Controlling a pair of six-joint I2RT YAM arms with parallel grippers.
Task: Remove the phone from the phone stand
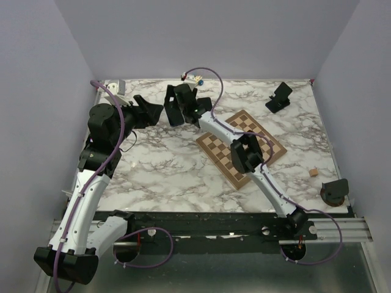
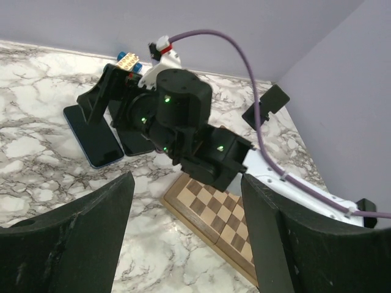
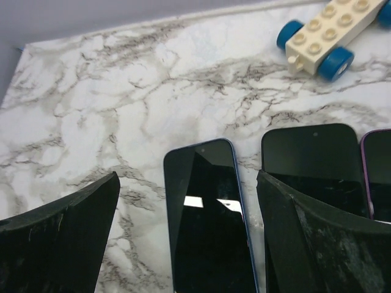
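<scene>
- Between the right jaws, which are wide apart and gripping nothing, a blue-edged phone [image 3: 208, 226] lies flat on the counter [image 3: 110, 110], screen up.
- Just beside it, to the right in the wrist view, lies a black phone [image 3: 311, 155]. A purple-edged phone [image 3: 379, 171] pokes in at the frame edge, close against that one.
- Beyond the phones, a white toy car [image 3: 330, 30] with blue wheels sits near the back wall.
- Now the left jaws: spread as well, nothing between the fingers [image 2: 67, 238], hovering over the counter and facing the right arm [image 2: 183, 116].
- Over at the far right corner of the counter, well apart from both arms, stands the phone stand [image 1: 280, 97], its back plate tilted. Whether anything rests on it I cannot tell.
- A chessboard [image 1: 241, 146] lies mid-counter beneath the right arm. A small wooden block [image 1: 313, 173] and a dark round object [image 1: 335, 191] sit near the right edge.
</scene>
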